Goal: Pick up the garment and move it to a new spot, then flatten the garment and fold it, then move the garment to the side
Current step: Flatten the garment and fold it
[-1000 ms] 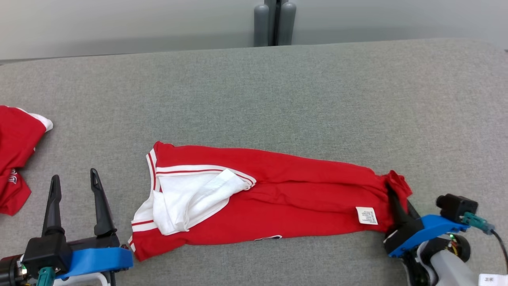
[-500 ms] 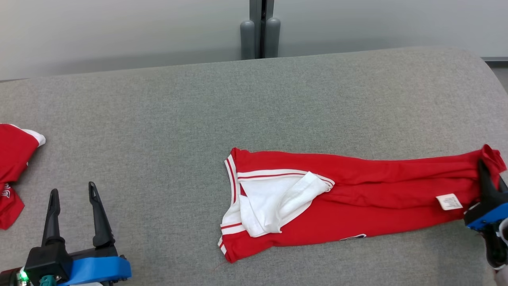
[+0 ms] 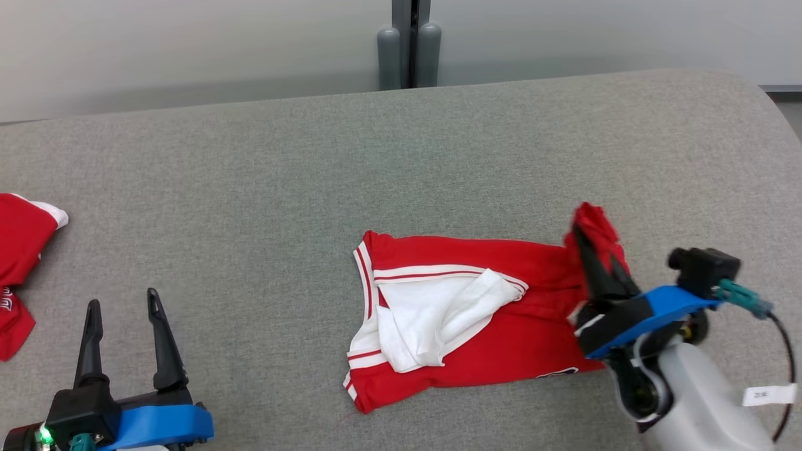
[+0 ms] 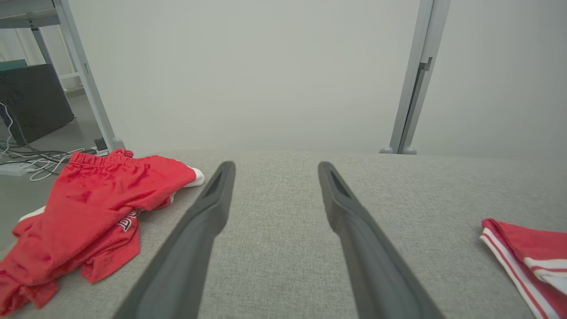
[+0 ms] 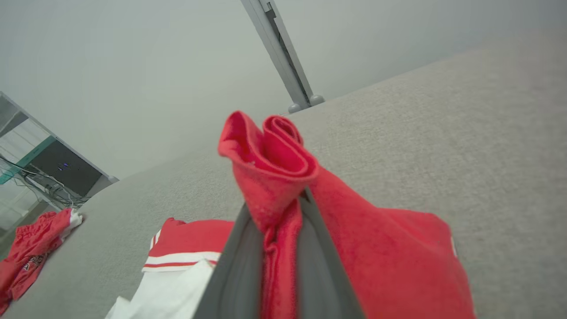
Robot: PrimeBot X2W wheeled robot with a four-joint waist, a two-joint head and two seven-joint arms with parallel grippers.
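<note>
At the left edge of the surface (image 3: 250,188), a second red garment (image 3: 19,263) lies crumpled. It is unchanged and not part of the current step.

Near the front left corner, the left gripper (image 3: 123,302) stands above the cloth covering with its fingers spread wide and nothing between them. It has not moved over the last second.

The garment (image 3: 532,338) lies right of the centre of the surface, towards the front edge. Its striped end and the white panel (image 3: 432,313) have kept their position and rest flat.

The change is at the right end. Half a second ago the garment lay stretched out long towards the right edge. The right gripper (image 3: 586,241), clamped on the bunched red hem (image 5: 266,146), has now lifted that end clear of the surface and carried it back to the left, over the garment's own body. The visible length is shorter as a result.

Judgement: the fold is under way. The held end must travel further left and be laid down square on the striped end before release. The move to the side remains outstanding.
</note>
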